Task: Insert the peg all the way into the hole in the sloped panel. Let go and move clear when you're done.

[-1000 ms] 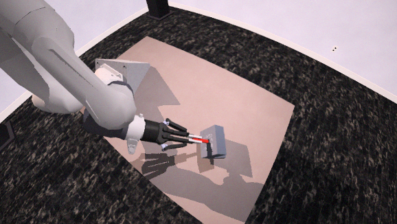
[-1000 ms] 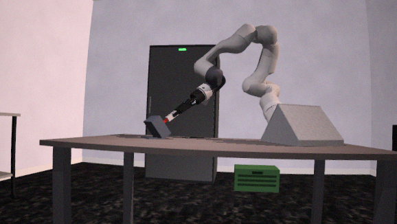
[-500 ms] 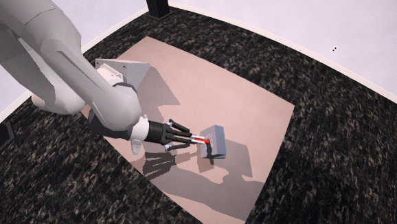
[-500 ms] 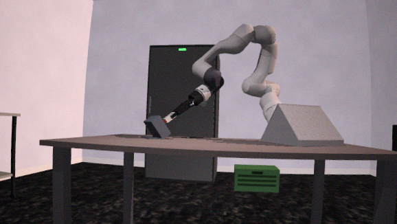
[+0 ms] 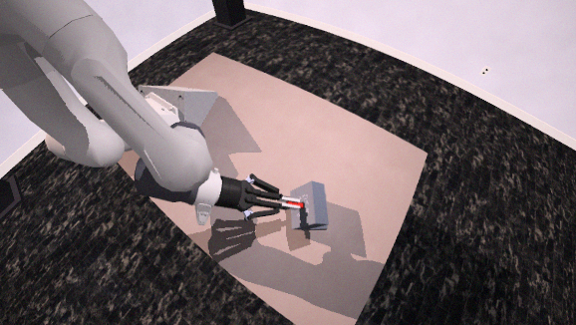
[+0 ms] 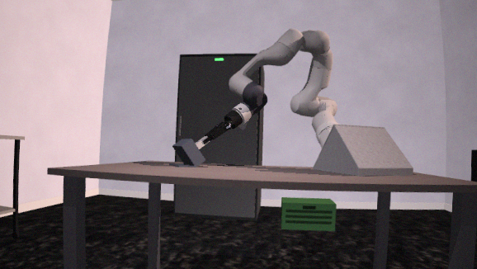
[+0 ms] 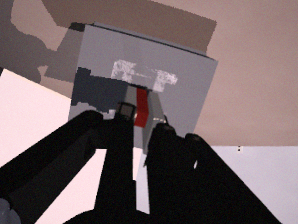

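The sloped panel [image 5: 311,204] is a small grey block on the brown table top; it also shows in the side view [image 6: 189,151] and in the wrist view [image 7: 143,83]. My gripper [image 5: 282,201] is shut on the peg [image 5: 295,203], which is red. The peg's tip touches the panel's sloped face at the hole, and only a short red part shows in the wrist view [image 7: 141,108]. The gripper [image 6: 203,141] reaches down at a slant toward the panel. How deep the peg sits in the hole is hidden.
A large grey wedge-shaped base [image 6: 363,150] stands on the table by the arm's foot [image 5: 179,102]. A green crate [image 6: 309,214] lies on the floor under the table. A dark door [image 6: 219,132] is behind.
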{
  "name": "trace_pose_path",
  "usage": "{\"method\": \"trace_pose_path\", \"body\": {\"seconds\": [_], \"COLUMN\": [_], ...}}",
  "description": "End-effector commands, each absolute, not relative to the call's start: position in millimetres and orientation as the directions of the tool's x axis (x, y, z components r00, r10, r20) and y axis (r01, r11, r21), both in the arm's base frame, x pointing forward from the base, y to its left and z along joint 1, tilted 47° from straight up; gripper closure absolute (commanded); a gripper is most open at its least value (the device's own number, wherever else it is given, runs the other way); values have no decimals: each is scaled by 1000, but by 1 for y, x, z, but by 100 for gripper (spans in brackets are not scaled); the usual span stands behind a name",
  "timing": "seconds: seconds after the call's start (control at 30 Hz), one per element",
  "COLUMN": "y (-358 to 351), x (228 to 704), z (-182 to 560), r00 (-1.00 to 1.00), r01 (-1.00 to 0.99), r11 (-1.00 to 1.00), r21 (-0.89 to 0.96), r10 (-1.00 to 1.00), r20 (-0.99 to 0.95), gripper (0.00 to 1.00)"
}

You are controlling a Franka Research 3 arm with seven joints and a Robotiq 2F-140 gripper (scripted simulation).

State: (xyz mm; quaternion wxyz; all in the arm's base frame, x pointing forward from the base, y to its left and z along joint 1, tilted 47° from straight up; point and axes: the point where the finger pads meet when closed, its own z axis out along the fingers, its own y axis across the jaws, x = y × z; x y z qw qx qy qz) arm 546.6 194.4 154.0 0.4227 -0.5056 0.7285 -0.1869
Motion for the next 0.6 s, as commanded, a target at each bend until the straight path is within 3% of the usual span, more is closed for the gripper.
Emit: {"method": "trace_pose_path", "body": {"seconds": [0.0,0.33,0.57], "y": [194,194,194], "x": [547,547,547], "z": [154,154,154], "r00": [-131,-131,-131], "r01": [-579,-579,-579], "r11": [419,419,419], "r21": [-700,-700,-700], "r10": [-895,-895,-895], "r20": [-427,-427,-427], "gripper": [100,100,88]}}
